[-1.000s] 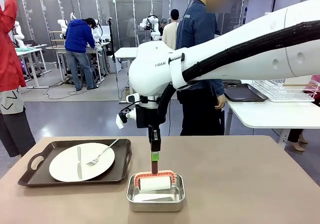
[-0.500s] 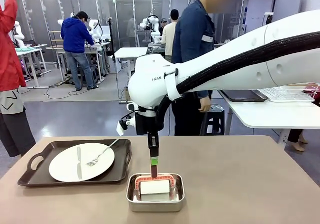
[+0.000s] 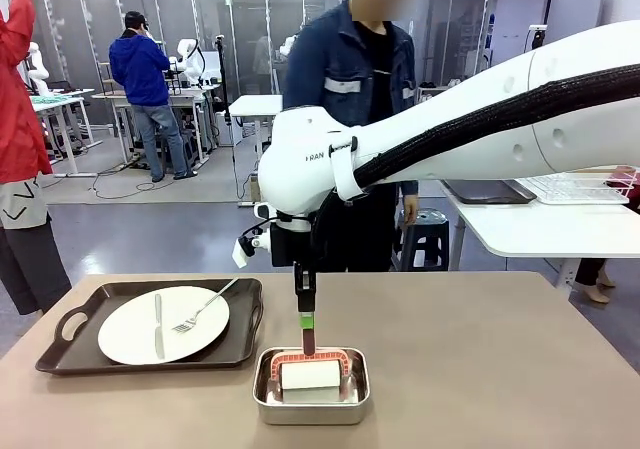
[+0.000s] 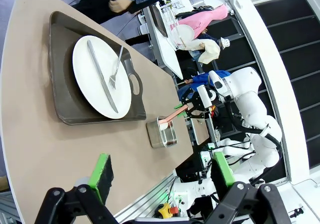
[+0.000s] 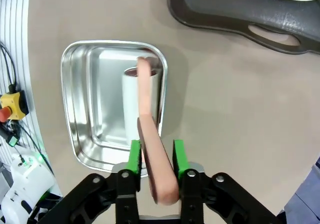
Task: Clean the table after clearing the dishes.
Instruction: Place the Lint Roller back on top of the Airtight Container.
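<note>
On the near middle of the worktop [image 3: 480, 369] sits a small steel pan [image 3: 311, 409] with a white lint roller [image 3: 310, 375] inside. The roller's pink handle [image 5: 150, 134] leans up out of the pan. The right gripper [image 5: 156, 156] hangs right over it with the handle between its green pads [image 5: 134, 156]. The jaws are partly open, about handle-wide. I cannot tell if they actually pinch it or just flank it.

The left gripper [image 4: 162, 170] is off to the side above the worktop, jaws fully spread and holding nothing.

One of the dishes is not cleared: a white plate [image 3: 130, 334] with knife [image 3: 158, 326] and fork [image 3: 205, 309] lies on a dark tray [image 3: 60, 354] at the worktop's left, just beside the pan. A person [image 3: 350, 119] stands at the far edge.

Risks:
- If the jaws are loose on the handle, a lift could let it slip or swing, and the roller drops back and rattles the pan.
- If the roller catches the pan rim on the way out, the light pan may drag or tip.
- Rolling leftward with the tray in place would knock the tray or cutlery.
- The person's hand near the far edge could cross the arm's path.
</note>
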Tool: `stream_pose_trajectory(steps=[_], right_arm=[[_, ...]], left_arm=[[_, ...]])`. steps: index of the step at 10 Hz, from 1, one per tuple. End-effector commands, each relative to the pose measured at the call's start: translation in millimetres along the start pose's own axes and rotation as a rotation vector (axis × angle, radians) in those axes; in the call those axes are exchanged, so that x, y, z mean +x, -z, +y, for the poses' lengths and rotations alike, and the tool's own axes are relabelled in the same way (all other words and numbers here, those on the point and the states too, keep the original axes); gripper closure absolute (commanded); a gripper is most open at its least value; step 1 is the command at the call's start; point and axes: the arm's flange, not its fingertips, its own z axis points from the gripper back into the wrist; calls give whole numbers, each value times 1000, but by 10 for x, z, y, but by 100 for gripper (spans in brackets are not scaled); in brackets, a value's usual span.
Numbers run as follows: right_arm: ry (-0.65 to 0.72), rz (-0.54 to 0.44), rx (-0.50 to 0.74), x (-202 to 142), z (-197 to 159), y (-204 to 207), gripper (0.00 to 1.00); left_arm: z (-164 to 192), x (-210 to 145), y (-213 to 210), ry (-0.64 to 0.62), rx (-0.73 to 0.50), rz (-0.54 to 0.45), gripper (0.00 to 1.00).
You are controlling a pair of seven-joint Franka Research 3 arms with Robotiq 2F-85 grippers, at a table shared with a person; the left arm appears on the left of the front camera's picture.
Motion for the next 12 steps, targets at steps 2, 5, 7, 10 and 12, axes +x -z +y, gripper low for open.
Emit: stream_pose_trajectory(steps=[2, 5, 7, 10, 12], right_arm=[[-2, -38, -55, -6, 68, -47, 23], [-9, -34, -62, 1, 78, -140, 0], [-5, -25, -50, -26, 65, -166, 0], [-3, -37, -50, 30, 2, -154, 0], [-3, -37, -50, 30, 2, -154, 0]], left_arm=[[-17, -12, -28, 4, -6, -3, 0], [-17, -12, -28, 4, -6, -3, 0], [-17, -12, -28, 4, -6, -3, 0], [-17, -12, -28, 4, -6, -3, 0], [-17, -12, -28, 4, -6, -3, 0]])
